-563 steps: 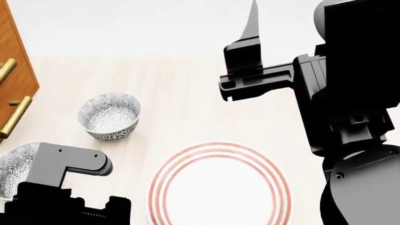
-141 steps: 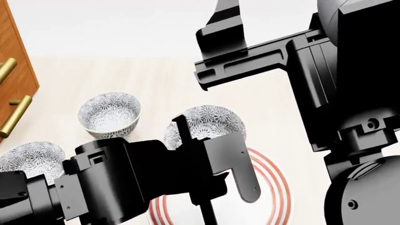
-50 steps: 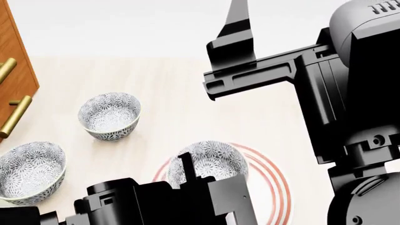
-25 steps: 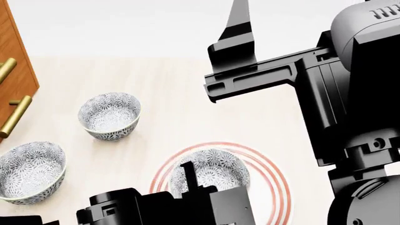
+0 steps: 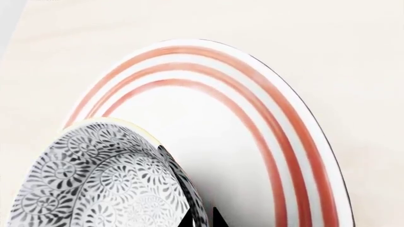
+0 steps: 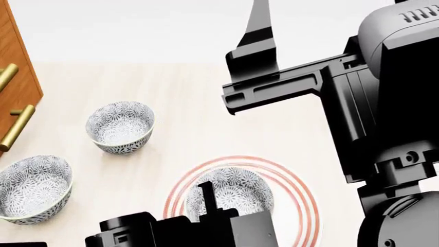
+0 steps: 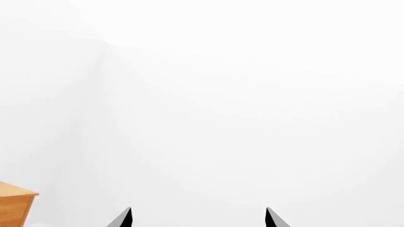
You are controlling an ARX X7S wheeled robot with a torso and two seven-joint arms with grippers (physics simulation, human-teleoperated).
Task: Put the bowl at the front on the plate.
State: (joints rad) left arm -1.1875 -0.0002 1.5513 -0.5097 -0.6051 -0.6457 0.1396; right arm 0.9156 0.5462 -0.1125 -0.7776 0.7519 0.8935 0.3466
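The grey-blue flowered bowl [image 6: 233, 189] is inside the red rings of the white plate [image 6: 302, 198] in the head view. My left gripper [image 5: 202, 219] is shut on the bowl's rim: one black fingertip [image 5: 185, 220] is inside the bowl [image 5: 94, 184] and the other is outside it. In the left wrist view the bowl looks tilted over the plate [image 5: 252, 127], and I cannot tell whether its base touches. My right gripper [image 7: 198, 216] is open and empty, held high and facing a blank white wall.
Two more patterned bowls stand on the pale wooden table, one [image 6: 121, 126] at the middle left and one [image 6: 32, 188] at the near left. A wooden cabinet [image 6: 15, 77] with brass handles is at the far left. The right arm [image 6: 295, 85] reaches over the table's right side.
My left gripper has brought the bowl nearer and lower, from the plate's far rim to well inside its rings. The right arm has hardly moved.
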